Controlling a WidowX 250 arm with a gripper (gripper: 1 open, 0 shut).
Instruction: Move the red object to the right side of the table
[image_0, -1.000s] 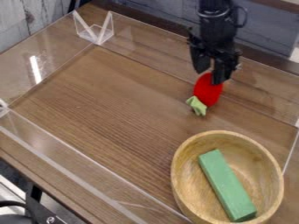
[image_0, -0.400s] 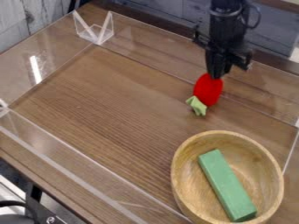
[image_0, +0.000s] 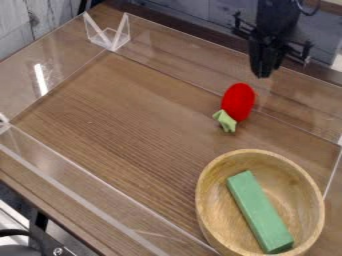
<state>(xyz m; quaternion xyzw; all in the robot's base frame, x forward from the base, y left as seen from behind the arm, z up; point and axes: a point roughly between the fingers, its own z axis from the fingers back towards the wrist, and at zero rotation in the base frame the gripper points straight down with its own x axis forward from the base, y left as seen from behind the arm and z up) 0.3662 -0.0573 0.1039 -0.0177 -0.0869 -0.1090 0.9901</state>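
Lying free on your table (image_0: 120, 110), the strawberry (image_0: 237, 101); your claw (image_0: 266, 70) hangs above, empty, its opening unreadable.

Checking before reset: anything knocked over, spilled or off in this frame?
Nothing stands out. The red object lies on its side on the table, intact, with the gripper above it. The green block lies inside the wooden bowl.

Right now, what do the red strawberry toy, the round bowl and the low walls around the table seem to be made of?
The strawberry toy looks like soft fabric: matte red body, pale green leafy end. The bowl seems to be light wood or bamboo with a matte, faintly grained rim. The walls look like clear acrylic: the table shows through them, with bright edge reflections. The table looks like wood-grain laminate or wood.
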